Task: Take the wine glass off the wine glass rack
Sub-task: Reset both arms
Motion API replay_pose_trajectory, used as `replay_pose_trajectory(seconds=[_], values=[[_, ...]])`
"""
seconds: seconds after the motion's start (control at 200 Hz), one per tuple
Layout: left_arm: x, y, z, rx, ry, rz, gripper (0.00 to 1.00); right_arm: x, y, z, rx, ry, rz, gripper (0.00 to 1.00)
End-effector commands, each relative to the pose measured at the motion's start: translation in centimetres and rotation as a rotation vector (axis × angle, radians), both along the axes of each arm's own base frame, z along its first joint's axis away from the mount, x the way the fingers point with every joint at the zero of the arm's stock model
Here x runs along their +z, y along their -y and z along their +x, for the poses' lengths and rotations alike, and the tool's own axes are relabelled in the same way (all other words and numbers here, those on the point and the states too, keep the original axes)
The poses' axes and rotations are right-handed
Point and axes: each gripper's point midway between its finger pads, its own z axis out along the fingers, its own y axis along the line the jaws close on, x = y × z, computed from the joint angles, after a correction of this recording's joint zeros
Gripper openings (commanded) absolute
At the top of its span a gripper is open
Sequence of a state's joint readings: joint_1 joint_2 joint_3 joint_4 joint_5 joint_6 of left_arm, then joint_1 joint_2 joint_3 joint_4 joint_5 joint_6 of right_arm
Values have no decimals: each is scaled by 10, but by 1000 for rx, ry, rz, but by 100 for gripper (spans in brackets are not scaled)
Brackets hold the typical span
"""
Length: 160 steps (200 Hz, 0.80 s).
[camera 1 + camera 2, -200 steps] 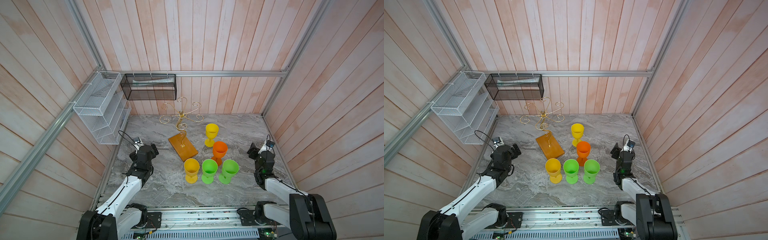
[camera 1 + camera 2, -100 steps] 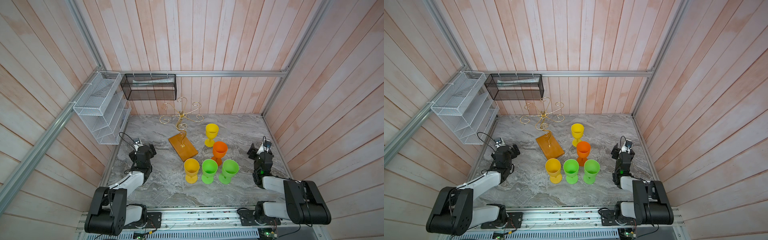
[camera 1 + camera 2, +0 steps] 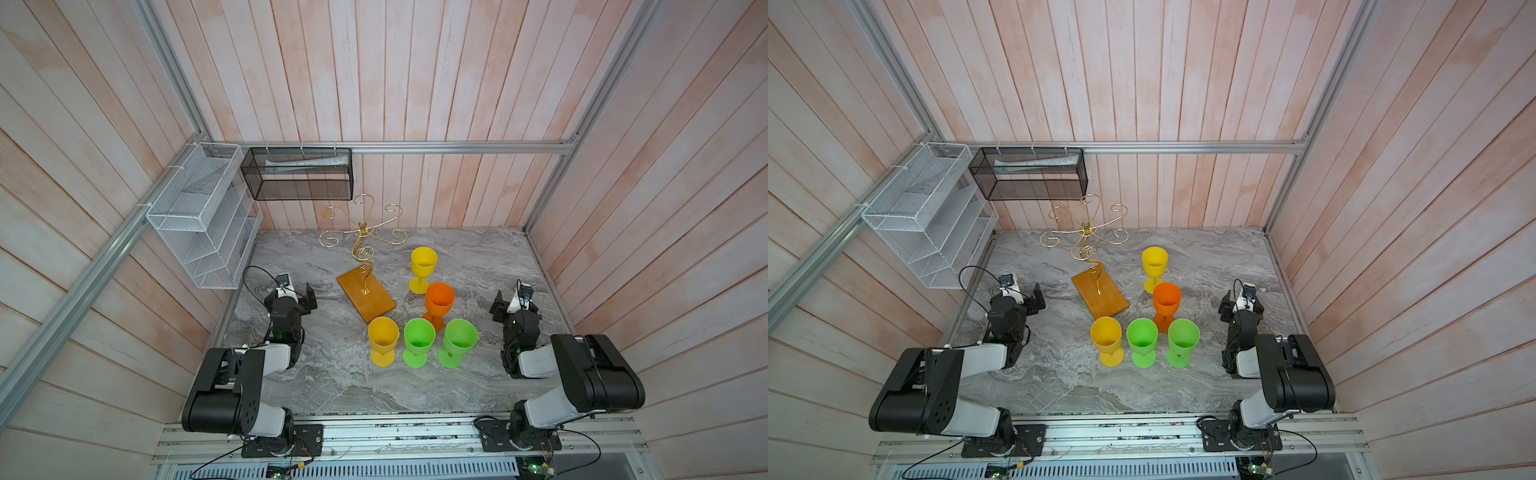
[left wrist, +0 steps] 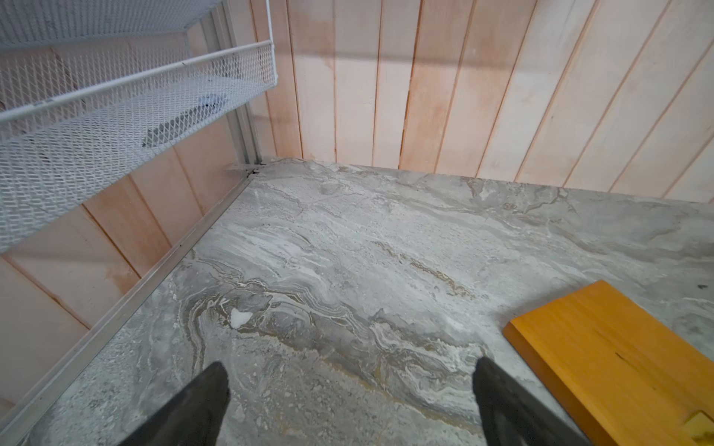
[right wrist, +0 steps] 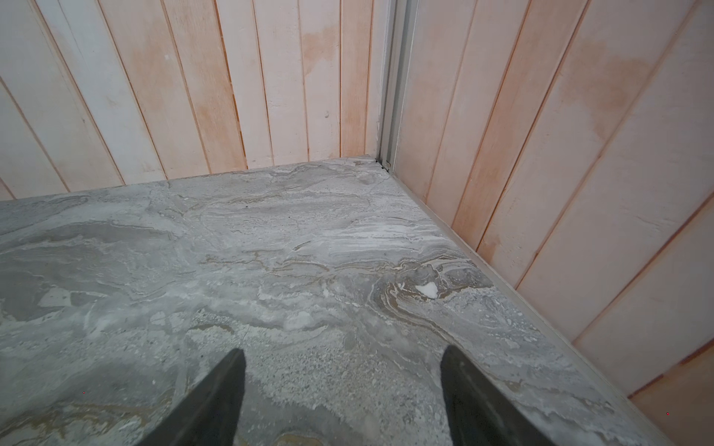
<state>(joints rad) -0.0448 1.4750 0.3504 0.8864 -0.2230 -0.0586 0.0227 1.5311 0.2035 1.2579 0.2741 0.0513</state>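
The wine glass rack (image 3: 363, 232) (image 3: 1086, 232) is thin gold wire on an orange wooden base (image 3: 368, 296) (image 4: 602, 347), toward the back of the table. Nothing hangs on its curled arms. Several plastic wine glasses stand upright on the marble to its right and front: yellow (image 3: 424, 262), orange (image 3: 439, 300), amber (image 3: 383, 334) and two green (image 3: 419, 337) (image 3: 459, 338). My left gripper (image 3: 299, 296) (image 4: 349, 382) rests open at the table's left side, holding nothing. My right gripper (image 3: 505, 306) (image 5: 342, 367) sits open at the right side, also holding nothing.
A white wire-mesh shelf (image 3: 203, 216) (image 4: 116, 100) hangs on the left wall above my left arm. A black mesh basket (image 3: 297, 174) hangs on the back wall behind the rack. Wooden walls close in the marble table (image 3: 332, 386) on three sides.
Both arms have swung their raised elbows forward, toward the table. The grippers stay open, roughly where they were. Rack and glasses have not moved.
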Motion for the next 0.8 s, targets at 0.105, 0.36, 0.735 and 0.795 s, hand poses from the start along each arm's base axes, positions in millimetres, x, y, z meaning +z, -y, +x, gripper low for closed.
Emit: replay_pose_trajectory(seconds=[0.105,0.36,0.735,0.795], values=[[3,0,-3,-67,84,-15,100,7,-2,5,34,14,5,77],[3,0,-2,-69,82,-16,100,7,-8,6,69,13,-3,94],[3,0,-3,-68,83,-14,100,5,-3,9,68,0,22,98],[4,0,-4,-69,85,-14,100,5,-3,9,68,2,20,98]])
